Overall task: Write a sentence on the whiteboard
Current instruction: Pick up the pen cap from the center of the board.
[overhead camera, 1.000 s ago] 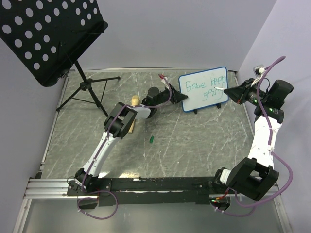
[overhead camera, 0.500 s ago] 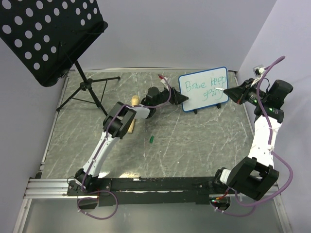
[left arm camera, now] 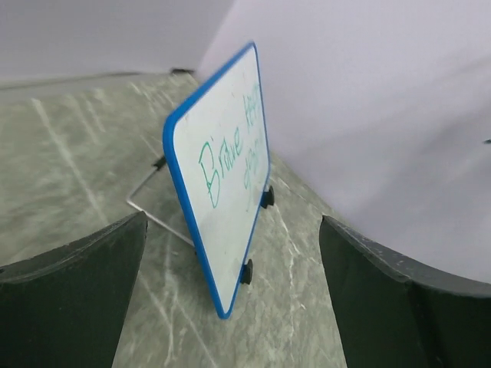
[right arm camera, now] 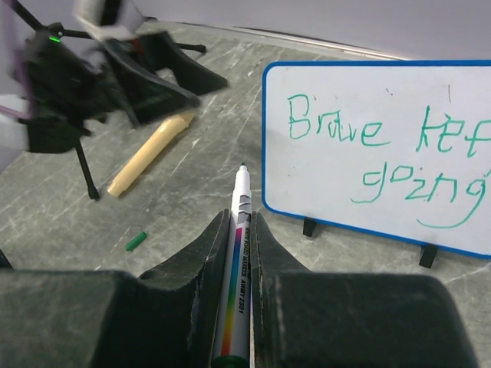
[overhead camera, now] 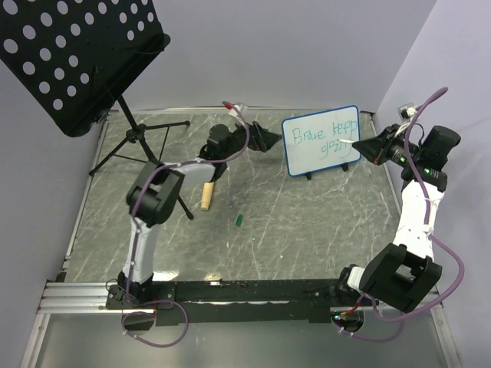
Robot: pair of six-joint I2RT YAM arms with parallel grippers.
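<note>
Whiteboard [overhead camera: 303, 157] job: right gripper [right arm camera: 230, 224] is pinched narrow on the marker [right arm camera: 239, 253], tip in the air, well away from the board. Ahead the board stands on its feet with the green sentence [right arm camera: 383, 153] on it. Beyond that, the left gripper [overhead camera: 270, 139] gapes wide, holding nothing. Worry: only a thin wire prop braces the board, so pressing could shove it back and wreck the letters.

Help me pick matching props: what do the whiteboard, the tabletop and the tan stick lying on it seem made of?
The whiteboard: smooth white face, likely a coated board, with a blue rim that looks like plastic. The tabletop: grey-green with white veins, marble-look; whether it is stone or printed laminate, I cannot tell. The tan stick: matte and pale, probably wood.
</note>
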